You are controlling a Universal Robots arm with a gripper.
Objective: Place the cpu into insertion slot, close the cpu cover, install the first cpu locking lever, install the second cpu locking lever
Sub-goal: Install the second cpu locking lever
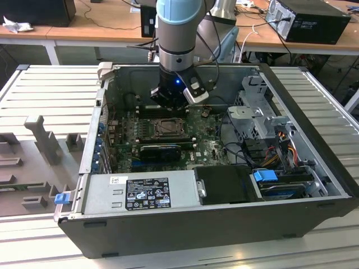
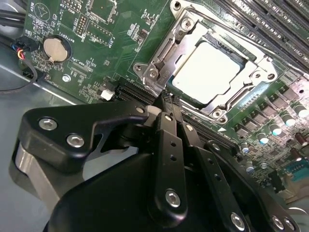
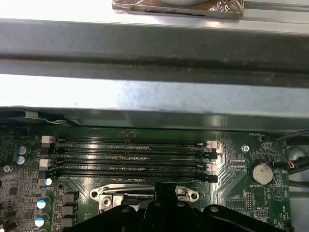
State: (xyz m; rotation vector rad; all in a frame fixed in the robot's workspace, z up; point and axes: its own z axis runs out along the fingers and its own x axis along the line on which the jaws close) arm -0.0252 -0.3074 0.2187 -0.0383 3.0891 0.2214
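Exterior view. A pale grey ribbed work surface (image 1: pixel 50 92) spans the foreground, carrying grey moulded fixture blocks (image 1: pixel 42 137) toward the exterior view's left. Behind it runs a long wooden desk (image 1: pixel 106 22) on white legs, strewn with black cables (image 1: pixel 115 8). A black computer tower (image 1: pixel 305 19) lies on the desk at the exterior view's right; crumpled white paper (image 1: pixel 14 25) sits at its left end.
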